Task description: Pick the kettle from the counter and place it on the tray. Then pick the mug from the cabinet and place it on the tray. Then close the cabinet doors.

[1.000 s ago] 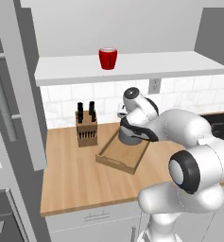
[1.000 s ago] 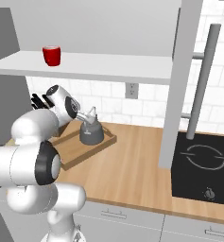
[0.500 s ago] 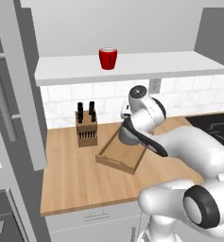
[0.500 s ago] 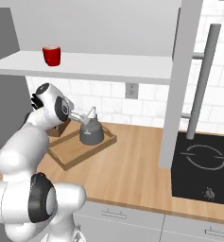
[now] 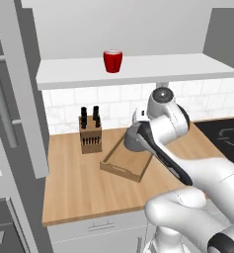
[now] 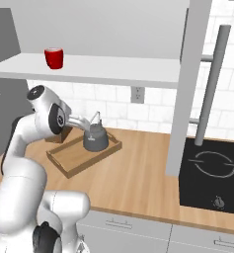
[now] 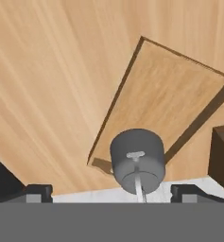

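Note:
The dark grey kettle (image 6: 95, 139) stands upright at the far end of the wooden tray (image 6: 76, 158) on the counter (image 6: 138, 183). My gripper (image 6: 89, 123) hangs just above and beside the kettle's wire handle, open, holding nothing. Looking down from the hand view, the kettle (image 7: 136, 158) sits in a corner of the tray (image 7: 170, 104), between my spread fingertips (image 7: 38, 191). The red mug (image 5: 112, 61) stands on the white shelf of the cabinet (image 5: 138, 74); from the right base it is the mug (image 6: 54, 58) at upper left.
A wooden knife block (image 5: 90, 133) stands behind the tray by the wall. The left cabinet door (image 5: 19, 99) and the right cabinet door (image 6: 192, 84) hang open. A black cooktop (image 6: 212, 173) lies at the right of the counter.
The arm has folded back and its elbow has dropped, drawing the open gripper sideways from the kettle. The kettle stays on the tray and the mug has not moved.

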Robot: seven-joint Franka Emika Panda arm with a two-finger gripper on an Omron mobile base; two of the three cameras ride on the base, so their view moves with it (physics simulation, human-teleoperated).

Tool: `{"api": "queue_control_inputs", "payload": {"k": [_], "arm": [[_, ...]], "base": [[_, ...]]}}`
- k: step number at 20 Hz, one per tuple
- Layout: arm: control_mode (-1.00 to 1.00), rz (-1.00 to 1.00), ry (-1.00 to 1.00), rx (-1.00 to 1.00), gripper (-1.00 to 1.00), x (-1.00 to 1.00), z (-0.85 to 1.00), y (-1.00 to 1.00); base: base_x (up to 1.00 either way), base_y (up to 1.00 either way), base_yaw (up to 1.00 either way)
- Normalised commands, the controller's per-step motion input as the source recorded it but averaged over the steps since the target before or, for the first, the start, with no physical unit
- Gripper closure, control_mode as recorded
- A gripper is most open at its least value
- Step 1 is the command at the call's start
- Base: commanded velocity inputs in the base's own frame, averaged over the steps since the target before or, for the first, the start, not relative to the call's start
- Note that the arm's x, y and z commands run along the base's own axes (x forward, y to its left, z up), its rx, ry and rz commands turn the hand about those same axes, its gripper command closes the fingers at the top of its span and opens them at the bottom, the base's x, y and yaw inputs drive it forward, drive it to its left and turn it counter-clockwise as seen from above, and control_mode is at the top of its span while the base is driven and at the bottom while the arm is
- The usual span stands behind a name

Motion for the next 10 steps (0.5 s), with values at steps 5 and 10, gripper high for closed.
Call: {"api": "queue_control_inputs", "payload": {"k": [5,10], "arm": [[-1.0,0.1,-0.06,-0.12,-1.0,-0.39,0.45,0.06],[-1.0,0.03,0.0,0.0,-1.0,-0.27,0.59,0.18]], "base": [[0.0,0.0,0.0],[0.0,0.0,0.0]]}}
